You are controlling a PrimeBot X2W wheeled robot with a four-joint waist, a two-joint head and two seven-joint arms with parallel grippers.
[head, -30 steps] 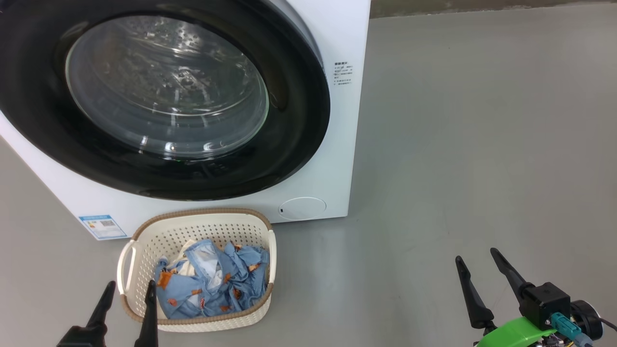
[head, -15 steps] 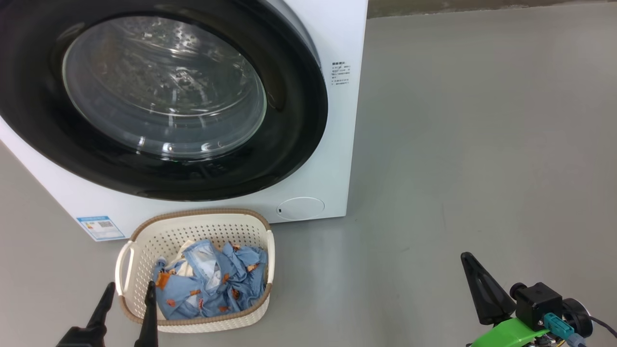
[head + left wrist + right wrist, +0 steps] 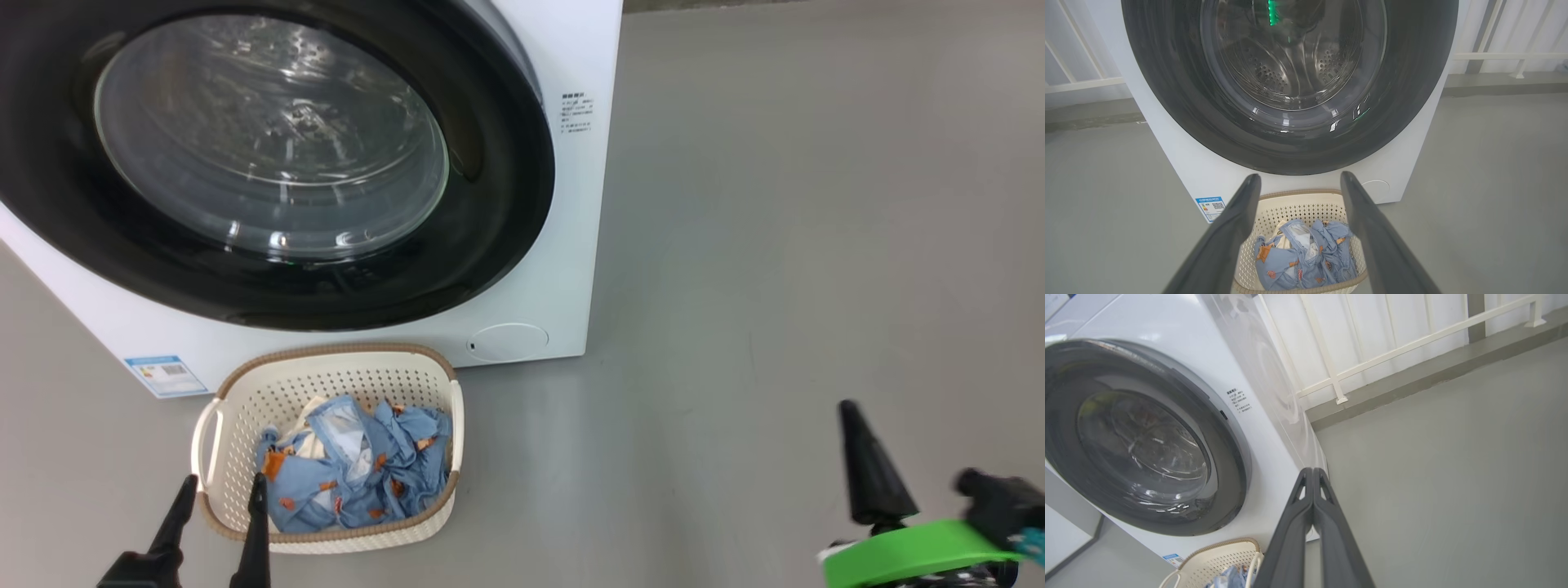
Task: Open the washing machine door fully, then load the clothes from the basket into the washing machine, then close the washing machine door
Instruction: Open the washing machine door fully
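Note:
The washing machine (image 3: 589, 204) stands white and boxy ahead, and the washing machine door (image 3: 506, 188), a glossy black ring around a glass window, lies shut against it. In front of it sits the cream basket (image 3: 331, 382) holding the light-blue printed clothes (image 3: 351, 478). My left gripper (image 3: 224, 483) is open at the basket's near left corner, holding nothing; in the left wrist view it (image 3: 1300, 176) frames the basket (image 3: 1298, 192) and clothes (image 3: 1302, 261). My right gripper (image 3: 851, 408) is shut and empty over bare floor to the right. Its fingers (image 3: 1312, 470) press together, pointing toward the machine's right front corner.
A small round white flap (image 3: 508, 341) and a blue energy sticker (image 3: 163, 374) sit low on the machine's front. Grey floor (image 3: 775, 245) stretches wide to the right. A white railing (image 3: 1392, 351) on a low ledge runs behind the machine.
My right gripper closed from open to shut, then swung rightward and turned. The head camera shifted slightly. The left gripper, basket and door stayed put.

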